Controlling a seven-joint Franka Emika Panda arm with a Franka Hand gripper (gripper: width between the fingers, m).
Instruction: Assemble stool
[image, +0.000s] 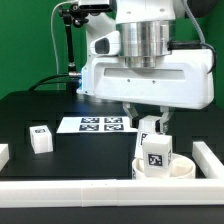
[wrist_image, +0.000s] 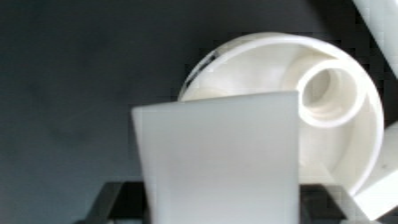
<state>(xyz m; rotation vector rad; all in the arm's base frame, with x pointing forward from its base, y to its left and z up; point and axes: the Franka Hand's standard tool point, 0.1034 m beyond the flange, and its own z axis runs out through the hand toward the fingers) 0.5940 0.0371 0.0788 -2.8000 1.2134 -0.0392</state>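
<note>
The black surface (image: 40, 105) carries everything, with a white rail (image: 100, 192) along its front edge, turning up its far side just past the hand. The rail probably serves as a stop, since the stool's round seat (image: 180, 171) lies close against that corner, directly under the hand.

The hand (image: 153, 127) hangs straight down over the seat, narrowed onto a block leg (image: 155, 155) that it holds upright, tag outward. In the wrist view the leg (wrist_image: 231, 150) fills the foreground, and the seat (wrist_image: 267, 60) lies beyond it with one round socket (wrist_image: 331, 92) open and unfilled. I judge that the leg is held vertical so its lower end can go into such a socket. Whether it has already seated I cannot tell, because the leg hides its own base.

The marker board (image: 100, 124) lies flat behind the hand. A second leg (image: 40, 138) stands well apart from the hand towards the exterior view's left, and another white part (image: 3, 153) shows at that edge, cut off. Nothing but the held leg stands between the hand and the seat. The rail nearby leaves little room sideways.
</note>
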